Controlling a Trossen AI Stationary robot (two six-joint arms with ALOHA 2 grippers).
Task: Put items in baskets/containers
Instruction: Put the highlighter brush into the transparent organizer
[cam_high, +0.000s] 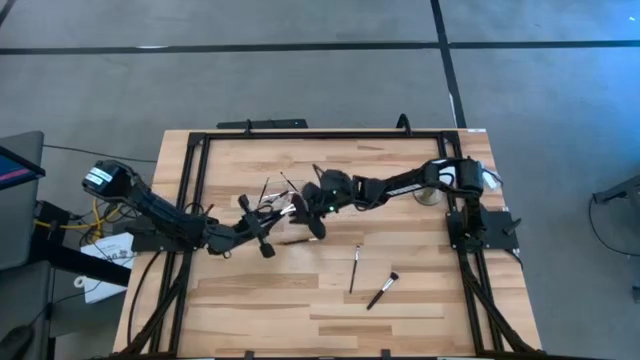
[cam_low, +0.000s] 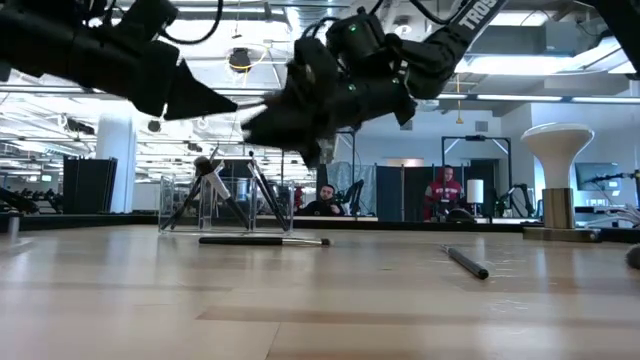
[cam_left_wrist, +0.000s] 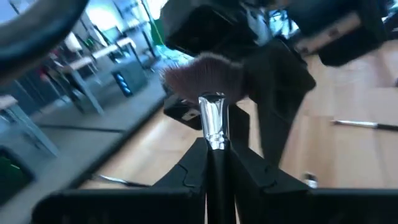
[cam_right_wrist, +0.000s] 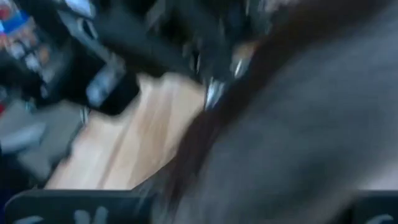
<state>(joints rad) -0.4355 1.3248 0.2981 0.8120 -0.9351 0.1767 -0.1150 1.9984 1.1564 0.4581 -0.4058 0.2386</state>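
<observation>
Behind the fluffy brush (cam_left_wrist: 208, 78), right gripper (cam_left_wrist: 273, 68) blurs.

Two black jointed arms (cam_high: 400, 185), white lettering on one, yellow cables trailing by the left base.

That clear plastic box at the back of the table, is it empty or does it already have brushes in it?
Not empty. In the low view the small clear plastic container holds several dark-handled makeup brushes leaning inside it.

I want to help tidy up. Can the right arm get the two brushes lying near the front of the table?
Probably yes. The two brushes lie in the open with nothing around them, on the right arm's side. Its hand hovers near the middle.
</observation>
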